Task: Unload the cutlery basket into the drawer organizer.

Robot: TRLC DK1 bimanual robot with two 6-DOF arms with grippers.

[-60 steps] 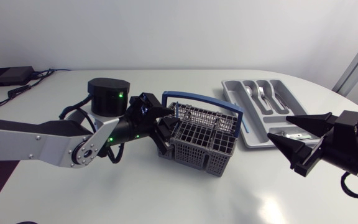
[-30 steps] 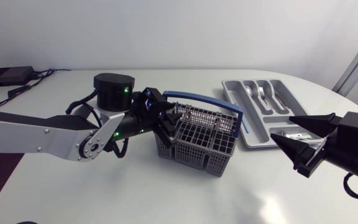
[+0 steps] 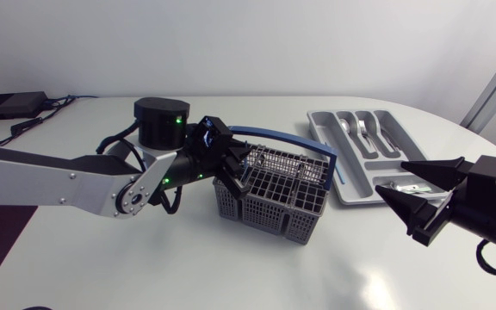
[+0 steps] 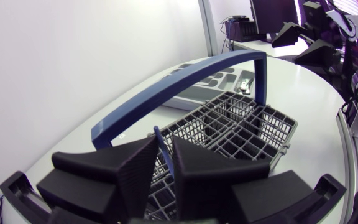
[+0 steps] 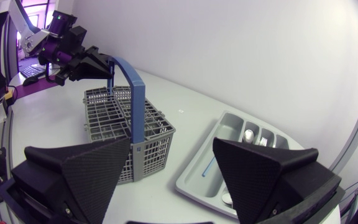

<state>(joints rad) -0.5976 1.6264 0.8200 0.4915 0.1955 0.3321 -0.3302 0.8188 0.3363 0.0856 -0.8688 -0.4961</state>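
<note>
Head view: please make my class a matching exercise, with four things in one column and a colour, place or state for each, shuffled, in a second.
Column one
1 basket handle
2 drawer organizer
3 left gripper
4 right gripper

Column two
A open and empty, near the organizer
B blue, upright
C over the cutlery basket
D holds a fork and spoons

Pairs: 1-B, 2-D, 3-C, 4-A

Your setting: robotics lab. White table [image 3: 231, 267], left arm [image 3: 58, 185] and right arm [image 3: 489, 211] over it, black electronics box [image 3: 11, 105], cables at corner.
</note>
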